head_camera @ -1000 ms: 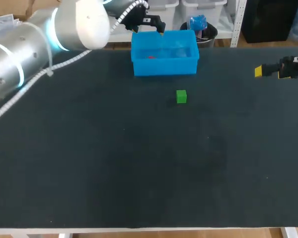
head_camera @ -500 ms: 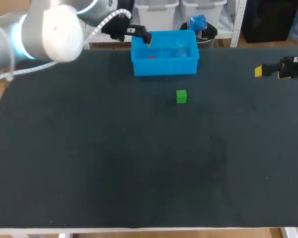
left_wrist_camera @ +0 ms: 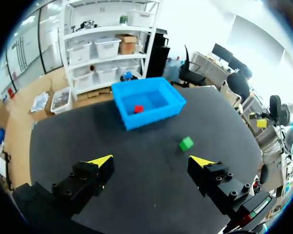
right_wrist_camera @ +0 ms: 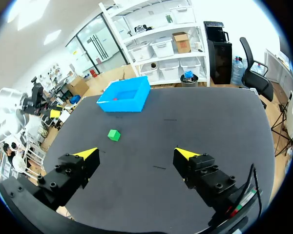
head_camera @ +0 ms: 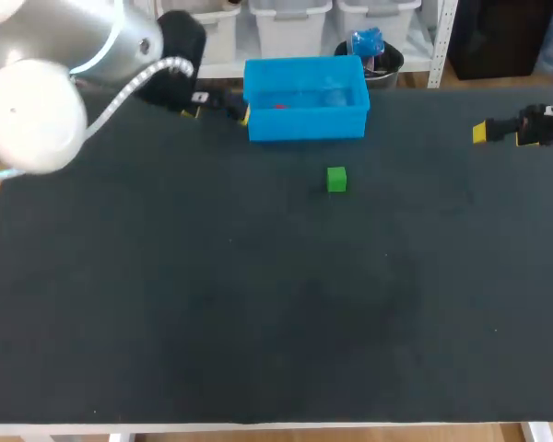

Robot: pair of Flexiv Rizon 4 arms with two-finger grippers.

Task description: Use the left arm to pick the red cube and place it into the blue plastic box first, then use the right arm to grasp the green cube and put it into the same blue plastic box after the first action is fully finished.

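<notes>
**Red cube in the box; the green cube's turn comes next**

The red cube (left_wrist_camera: 138, 108) lies on the floor of the blue plastic box (head_camera: 304, 124), so the first step looks finished. The left claw (left_wrist_camera: 152, 161) is spread wide and empty, just beside the box's left wall. The green cube (head_camera: 336, 179) sits flat on the bench (head_camera: 258, 304) in front of the box, near it but apart. The right claw (right_wrist_camera: 136, 153) is also spread and holds nothing, well off to the box's right. By this reading the next move is the right arm's: travel over to the green cube, come down with a finger on each of two opposite faces, and close. The cube has no long axis, and its edges run roughly parallel to the box's front wall. The box's own long axis runs left to right, with its open side up.
</notes>
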